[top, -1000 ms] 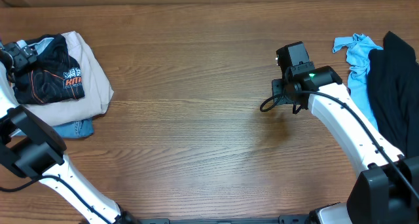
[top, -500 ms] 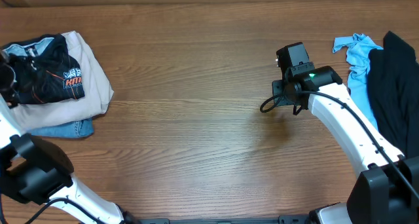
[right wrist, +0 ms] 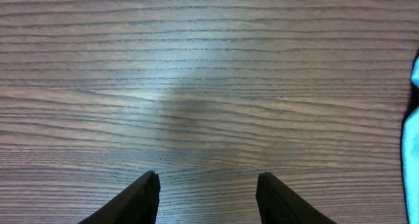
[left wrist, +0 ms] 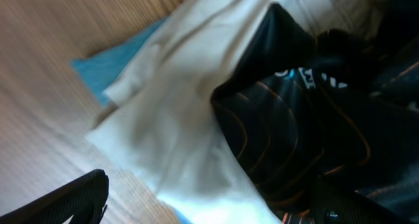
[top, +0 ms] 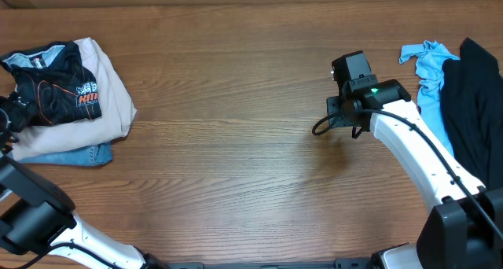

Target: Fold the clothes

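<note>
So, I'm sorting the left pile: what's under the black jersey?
A beige garment lies directly under the black jersey; a blue garment peeks out beneath it. Anything else below is covered.

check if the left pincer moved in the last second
Yes. The left pincer has drawn back along the black jersey toward the robot's side of the table; the beige trousers stayed put.

Wooden table, beige trousers left, blue shirt, perhaps black cloth
</note>
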